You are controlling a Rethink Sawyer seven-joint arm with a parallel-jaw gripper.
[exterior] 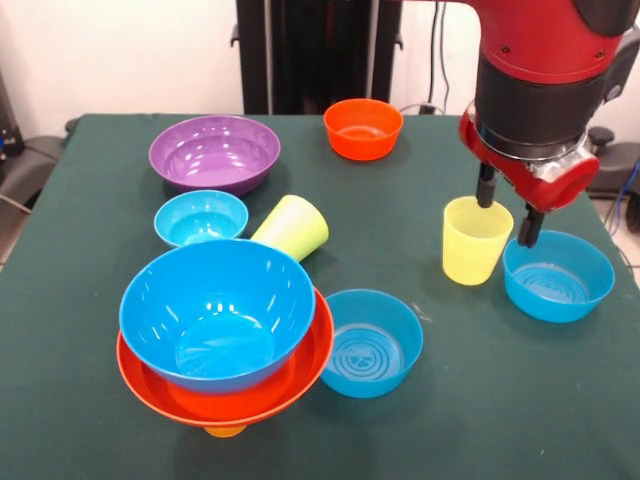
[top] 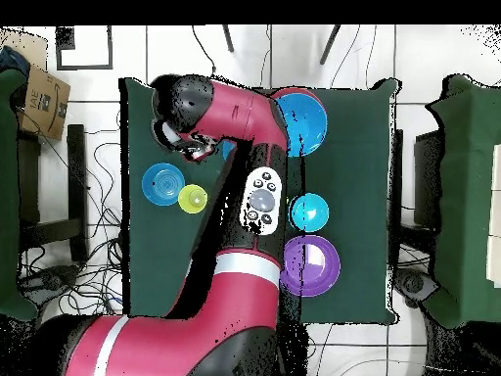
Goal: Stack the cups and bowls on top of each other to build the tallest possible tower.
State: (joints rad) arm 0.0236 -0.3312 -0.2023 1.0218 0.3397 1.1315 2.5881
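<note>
Tower [exterior: 222, 340] lower left: three pieces only. Gripper [exterior: 507, 215], jaws spread, hovers near yellow cup at right; seven pieces unstacked.

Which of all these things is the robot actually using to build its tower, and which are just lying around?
For the job: gripper, yellow cup, green cup, purple bowl, small orange bowl, blue bowls, tower.

Lying about: cardboard box, floor cables.

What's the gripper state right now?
Gripper: open, both fingers in the air, clear of the pale yellow cup; not yet closed on it.
</note>
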